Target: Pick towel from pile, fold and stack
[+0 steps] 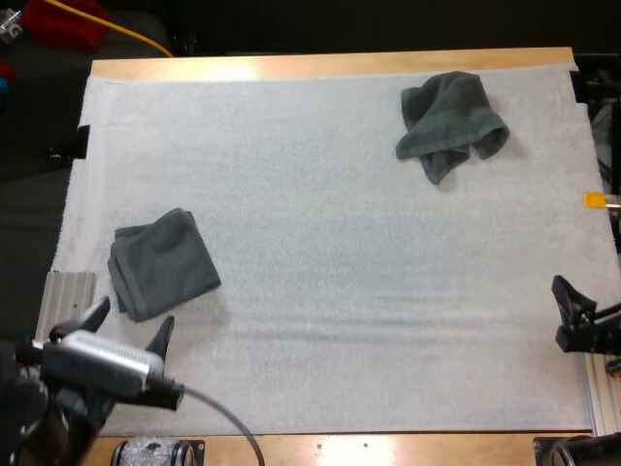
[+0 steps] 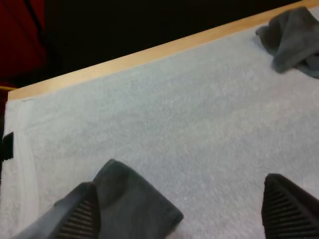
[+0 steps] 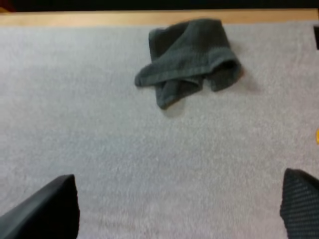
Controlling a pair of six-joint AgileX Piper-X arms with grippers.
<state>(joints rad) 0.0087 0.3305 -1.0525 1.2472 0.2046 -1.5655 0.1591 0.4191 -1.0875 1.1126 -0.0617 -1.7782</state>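
Observation:
A crumpled dark grey-green towel (image 1: 449, 120) (image 3: 189, 57) lies at the mat's far right; it also appears far off in the left wrist view (image 2: 293, 40) and ahead of my right fingers. A folded towel (image 1: 161, 263) rests flat at the mat's near left, and its corner (image 2: 132, 204) lies just beyond my left fingers. My left gripper (image 1: 129, 327) hovers open just short of that folded towel, holding nothing. My right gripper (image 1: 572, 313) stands at the mat's near right edge, its fingers (image 3: 47, 206) wide apart over bare mat, well short of the crumpled towel.
The white mat (image 1: 330, 252) covers most of the wooden table (image 1: 330, 64). A ribbed metal rail (image 1: 64, 301) runs along the mat's left edge, close to my left gripper. Another rail (image 1: 604, 393) sits at the near right corner.

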